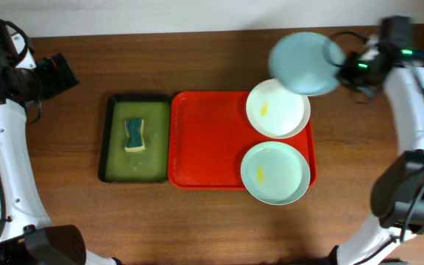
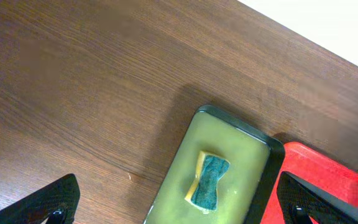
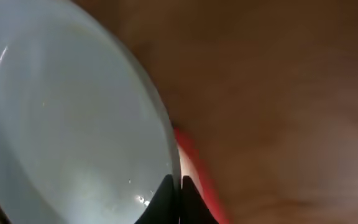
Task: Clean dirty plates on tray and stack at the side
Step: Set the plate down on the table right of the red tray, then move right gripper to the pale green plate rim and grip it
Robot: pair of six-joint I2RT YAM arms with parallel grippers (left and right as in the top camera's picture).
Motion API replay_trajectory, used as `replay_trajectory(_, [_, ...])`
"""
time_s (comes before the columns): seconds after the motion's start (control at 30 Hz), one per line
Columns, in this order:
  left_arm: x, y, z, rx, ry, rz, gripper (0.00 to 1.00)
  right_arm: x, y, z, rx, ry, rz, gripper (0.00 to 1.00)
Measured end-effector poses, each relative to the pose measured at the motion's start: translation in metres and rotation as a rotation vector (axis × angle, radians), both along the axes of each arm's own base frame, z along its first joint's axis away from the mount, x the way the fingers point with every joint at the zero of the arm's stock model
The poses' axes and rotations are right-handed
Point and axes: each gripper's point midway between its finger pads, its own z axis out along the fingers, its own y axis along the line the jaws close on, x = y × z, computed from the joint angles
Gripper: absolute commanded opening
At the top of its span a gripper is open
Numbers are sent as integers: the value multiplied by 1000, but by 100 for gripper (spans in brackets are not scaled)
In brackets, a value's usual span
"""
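A brown wooden table (image 1: 212,221) is spreading under me, pale wall beyond. The red tray (image 1: 205,140) is carrying the white plate (image 1: 277,108) and mint plate (image 1: 274,172), each yellow-smeared. Beyond its far right corner my right gripper (image 1: 342,68) is pinching the light blue plate (image 1: 304,62); my left gripper (image 2: 179,202) is gaping, empty

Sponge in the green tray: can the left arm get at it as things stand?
Probably yes. The left gripper is open and empty, with the sponge in plain view below it in the green tray. Nothing covers the sponge, and the right gripper, holding the light blue plate, is far off.
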Motion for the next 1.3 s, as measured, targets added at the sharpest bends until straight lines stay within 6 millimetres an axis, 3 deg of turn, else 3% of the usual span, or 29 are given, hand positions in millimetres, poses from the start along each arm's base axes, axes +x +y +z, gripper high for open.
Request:
replay_trajectory(0.07, [0,0,0,-1,1,0,99,-39,-69,-10,4,77,-113,4])
replay_trajectory(0.17, [0,0,0,-1,1,0,99,-88,-116,-42,31,181,-224,4])
replay_trajectory(0.3, [0,0,0,-1,1,0,99,-121,-112,-102,17,288,-231,4])
replay_trajectory(0.47, [0,0,0,0,1,0,99,-127,-106,-110,-12,301,-129,8])
replay_trajectory(0.5, [0,0,0,0,1,0,99,-126,-101,-111,-15,307,-101,9])
replay_trajectory(0.57, [0,0,0,0,1,0,99,-125,-89,-111,-15,319,-61,41])
replay_trajectory(0.6, [0,0,0,0,1,0,99,-122,-81,-111,-18,323,-33,48])
replay_trajectory(0.7, [0,0,0,-1,1,0,99,-139,-65,-109,29,399,-2,48])
replay_trajectory(0.73, [0,0,0,0,1,0,99,-160,-40,-89,148,494,40,48])
replay_trajectory(0.77, [0,0,0,-1,1,0,99,-157,-29,-73,175,487,85,49])
replay_trajectory(0.8, [0,0,0,0,0,0,99,-165,-17,-66,200,525,129,49])
replay_trajectory(0.87, [0,0,0,0,1,0,99,-177,34,-56,212,607,321,50])
replay_trajectory(0.93, [0,0,0,0,1,0,99,-187,80,-68,161,666,503,49])
replay_trajectory(1.0, [0,0,0,-1,1,0,99,-190,102,-86,87,678,611,47])
replay_trajectory(1.07, [0,0,0,0,1,0,99,-192,107,-98,13,692,641,40])
replay_trajectory(1.13, [0,0,0,-1,1,0,99,-191,104,-107,-32,691,637,41])
replay_trajectory(1.2, [0,0,0,0,1,0,99,-186,95,-116,-88,682,608,34])
replay_trajectory(1.3, [0,0,0,0,1,0,99,-184,87,-118,-136,692,565,26])
